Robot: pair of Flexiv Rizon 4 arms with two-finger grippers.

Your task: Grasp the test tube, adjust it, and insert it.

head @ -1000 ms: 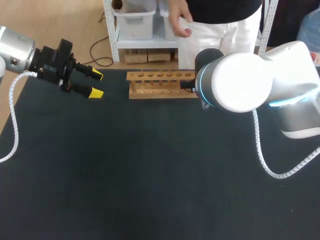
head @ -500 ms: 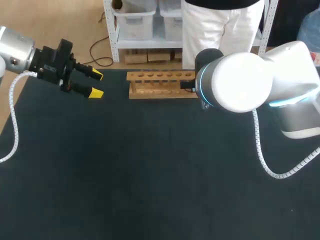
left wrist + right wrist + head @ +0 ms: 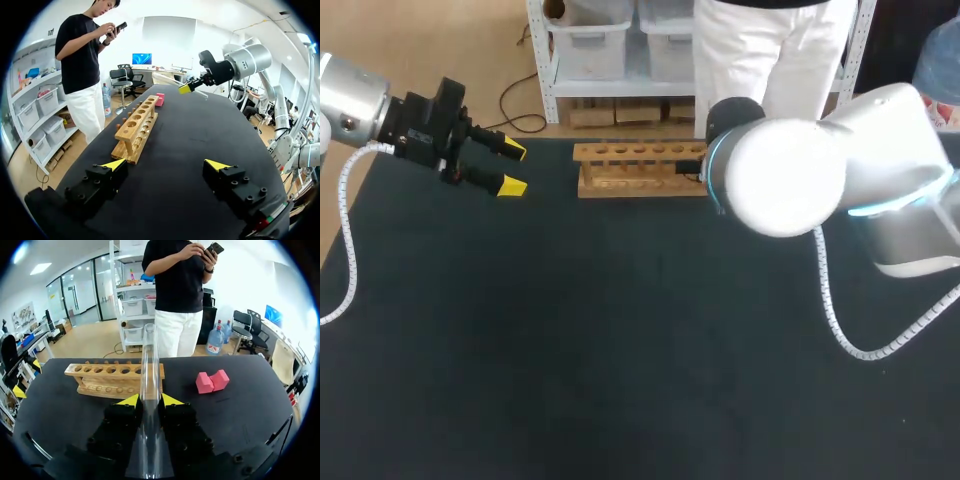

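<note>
A clear glass test tube (image 3: 149, 355) stands between the yellow-tipped fingers of my right gripper (image 3: 149, 400), which is shut on its lower part; its open end points toward the wooden rack (image 3: 114, 378). In the head view the rack (image 3: 640, 168) sits at the table's back edge, and my right arm (image 3: 790, 175) hides its own gripper and the tube just right of the rack. My left gripper (image 3: 508, 168) hangs open and empty to the left of the rack. The left wrist view shows the rack (image 3: 137, 129) ahead of its open fingers (image 3: 116, 165), with my right gripper (image 3: 191, 88) beyond.
A pink block (image 3: 212, 381) lies on the black table beside the rack's right end, also seen past the rack as the pink block (image 3: 160, 99) in the left wrist view. The rack's holes look empty.
My right arm has shifted a little to the left, toward the rack's right end. The left arm has not moved.
</note>
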